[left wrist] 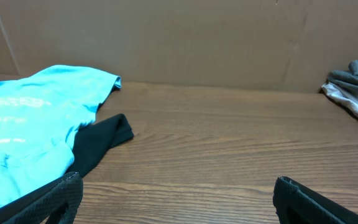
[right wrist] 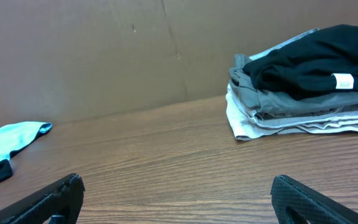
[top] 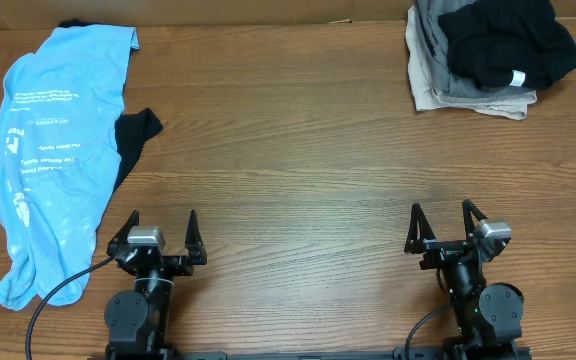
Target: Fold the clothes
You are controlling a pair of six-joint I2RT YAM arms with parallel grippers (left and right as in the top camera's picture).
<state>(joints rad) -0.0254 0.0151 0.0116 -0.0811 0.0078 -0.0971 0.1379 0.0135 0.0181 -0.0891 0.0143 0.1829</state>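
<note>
The wooden table [top: 298, 150] carries everything. The largest piece on it is the one light blue T-shirt [top: 53, 140], spread out crumpled along the left side. Its long axis runs from the far edge toward the near edge, and white print shows on its upper face. One black top [top: 136, 132] lies under it, touching it and poking out on both sides. At the far right corner sits one stack of folded clothes [top: 473, 60], a black garment on top of grey and pale layers; the exact number of pieces cannot be told. The two arms rest at the near edge. The left gripper [top: 162, 214] has its jaws spread fully and grips nothing, and the right gripper [top: 440, 206] likewise stands wide apart and empty. The blue shirt lies to the left of and ahead of the left gripper, with its near end just beside that arm's base, so the left arm is plainly the nearer. The right arm is well apart from it, closer to the stack. The smallest thing seen is one white tag [top: 516, 77] on the stack's black garment. Folding has probably not yet begun.
</note>
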